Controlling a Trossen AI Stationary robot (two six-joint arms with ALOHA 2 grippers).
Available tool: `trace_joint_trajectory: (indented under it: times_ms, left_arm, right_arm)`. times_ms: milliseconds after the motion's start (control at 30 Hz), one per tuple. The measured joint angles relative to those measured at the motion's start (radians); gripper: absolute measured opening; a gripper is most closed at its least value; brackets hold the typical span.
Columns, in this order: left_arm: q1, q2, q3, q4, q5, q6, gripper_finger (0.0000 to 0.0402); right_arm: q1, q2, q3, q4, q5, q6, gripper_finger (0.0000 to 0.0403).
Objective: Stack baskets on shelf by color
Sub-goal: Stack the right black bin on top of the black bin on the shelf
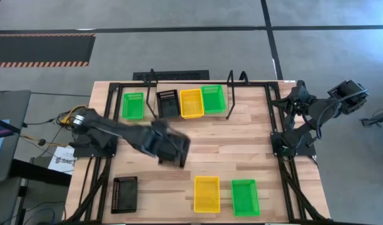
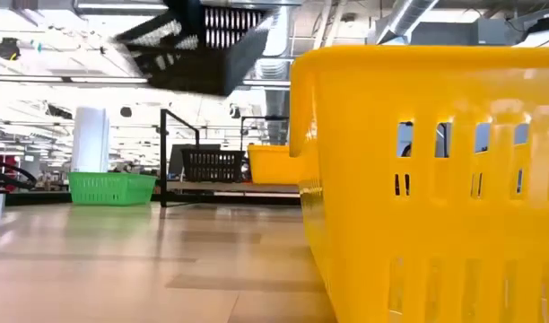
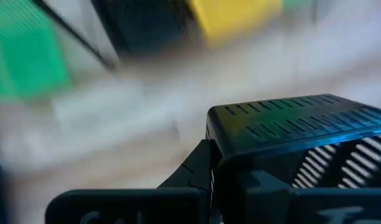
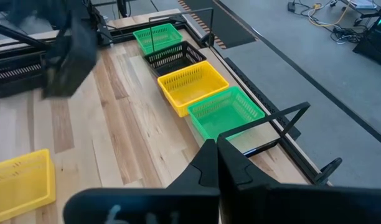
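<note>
Left gripper, motion-blurred, grasps a black basket above mid-table. Shelf, far side: one green, one black, one yellow. Near edge: black, yellow, green. Right gripper clenched, empty.

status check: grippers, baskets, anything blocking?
Left gripper shut on black basket, carried mid-table. Right gripper shut, parked at right edge. Three baskets along shelf; path looks clear.
</note>
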Motion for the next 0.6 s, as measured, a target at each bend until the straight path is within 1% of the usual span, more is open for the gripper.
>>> trace_joint_trajectory:
  times_ms: [67,133,167,233,300,400,467,600]
  left_arm:
    - [0.043,-0.046,0.017,0.016,-0.104,0.03,0.0]
    - [0.097,-0.094,0.015,0.037,-0.171,0.086,0.0]
    - [0.13,-0.116,0.017,0.043,-0.188,0.11,0.0]
    - [0.2,-0.143,0.016,0.022,-0.19,0.138,0.0]
    - [0.269,-0.161,0.015,0.001,-0.177,0.158,0.0]
    - [0.372,-0.176,0.015,0.002,-0.107,0.196,0.0]
    - [0.434,-0.174,0.015,0.018,-0.06,0.231,0.0]
    - [0.532,-0.147,0.001,0.034,0.001,0.284,0.0]
  right_arm:
    - [0.0,0.0,0.0,-0.001,0.0,0.0,0.0003]
    - [0.0,0.0,0.0,-0.001,0.0,0.0,0.0003]
    - [0.0,0.0,0.0,-0.001,0.0,0.0,0.0003]
    - [0.0,0.0,0.0,-0.001,0.0,0.0,0.0003]
    - [0.0,0.0,0.0,-0.001,0.0,0.0,0.0003]
    - [0.0,0.0,0.0,-0.002,0.0,0.0,0.0003]
    - [0.0,0.0,0.0,-0.002,0.0,0.0,0.0003]
    - [0.0,0.0,0.0,-0.002,0.0,-0.001,0.0003]
